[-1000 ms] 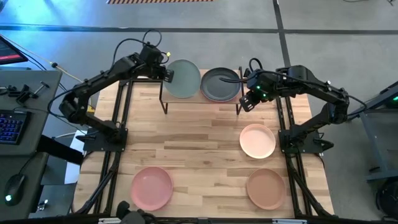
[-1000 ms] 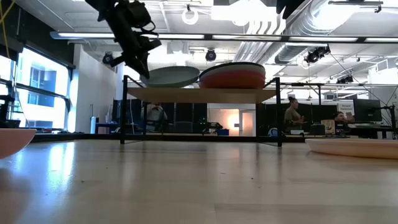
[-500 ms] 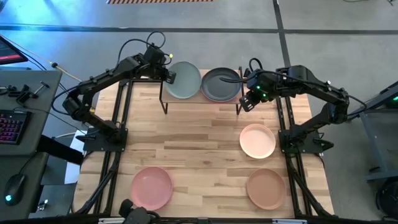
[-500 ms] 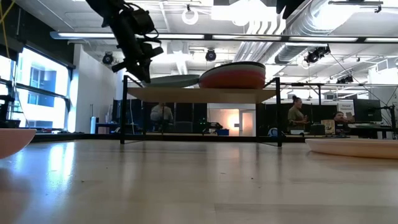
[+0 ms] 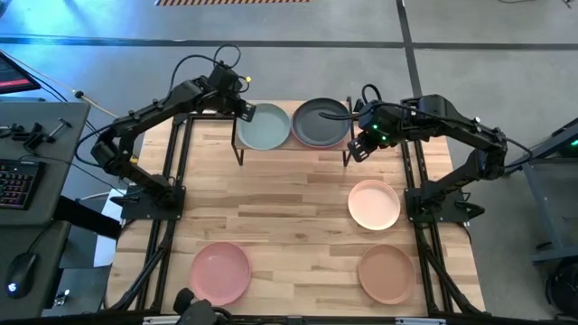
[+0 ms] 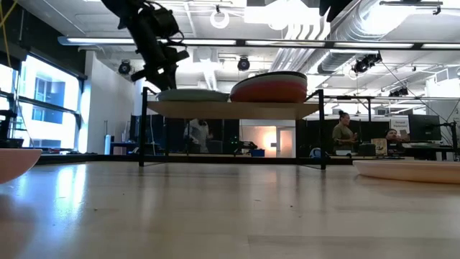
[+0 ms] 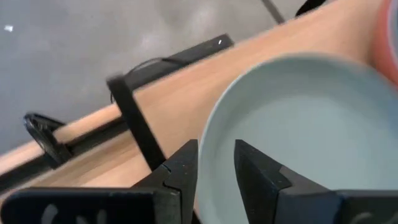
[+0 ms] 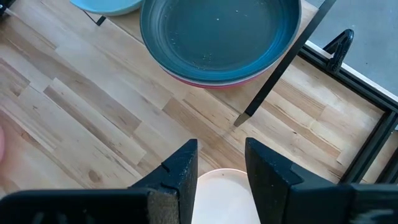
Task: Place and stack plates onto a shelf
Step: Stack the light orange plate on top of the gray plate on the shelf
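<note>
On the shelf (image 5: 293, 142), taken as the reference, a sage green plate (image 5: 265, 126) lies flat on the left half. Beside it, on the right half, a charcoal plate (image 5: 321, 123) tops a short stack; the low view shows a terracotta plate (image 6: 268, 91) beneath it.

The left gripper (image 5: 245, 110) sits at the sage plate's outer rim, its fingers (image 7: 180, 174) spread with the rim between them and not pinched. The right gripper (image 5: 358, 149) hovers just off the shelf's right end, fingers parted, holding nothing.

Away from the shelf, on the tabletop (image 5: 289, 217), lie a cream-peach plate (image 5: 374, 204), a tan plate (image 5: 386, 273) and a light pink plate (image 5: 219, 272).

Risk, as judged: the sage plate's rim sits between the left fingers, so a withdrawal that rises or swings sideways too early could catch it and drag the plate toward the shelf's left edge. The two shelf plates nearly touch, so a nudge inward could shift the stack.
</note>
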Controlling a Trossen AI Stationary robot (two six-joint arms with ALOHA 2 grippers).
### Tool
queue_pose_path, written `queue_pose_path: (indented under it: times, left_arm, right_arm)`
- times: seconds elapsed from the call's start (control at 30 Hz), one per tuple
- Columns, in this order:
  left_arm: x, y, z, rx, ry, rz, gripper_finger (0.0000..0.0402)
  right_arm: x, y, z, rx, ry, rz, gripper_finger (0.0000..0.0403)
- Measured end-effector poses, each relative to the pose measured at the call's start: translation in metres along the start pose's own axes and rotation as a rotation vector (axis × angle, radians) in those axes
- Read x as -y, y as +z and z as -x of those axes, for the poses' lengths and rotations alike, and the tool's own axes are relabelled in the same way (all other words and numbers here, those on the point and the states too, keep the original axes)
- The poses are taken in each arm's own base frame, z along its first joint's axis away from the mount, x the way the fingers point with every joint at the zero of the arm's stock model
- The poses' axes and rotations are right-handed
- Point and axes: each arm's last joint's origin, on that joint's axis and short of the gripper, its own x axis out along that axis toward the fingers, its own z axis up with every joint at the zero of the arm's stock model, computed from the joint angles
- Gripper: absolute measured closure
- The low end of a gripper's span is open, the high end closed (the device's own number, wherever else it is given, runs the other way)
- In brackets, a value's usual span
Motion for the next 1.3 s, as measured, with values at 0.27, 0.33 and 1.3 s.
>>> queue_pose_path:
  times: [0.27, 0.33, 1.3]
  left_arm:
    - [0.014, 0.021, 0.04, 0.051, -0.102, -0.076, 0.03]
    - [0.019, 0.017, 0.051, 0.051, -0.138, -0.104, 0.03]
    - [0.076, -0.052, 0.158, 0.094, -0.397, -0.316, 0.03]
  right_arm:
    - [-0.005, -0.008, 0.0, -0.077, 0.059, 0.082, 0.029]
    - [-0.011, -0.013, 0.002, -0.081, 0.072, 0.12, 0.029]
    - [-0.115, -0.102, -0.009, -0.175, 0.065, 0.279, 0.029]
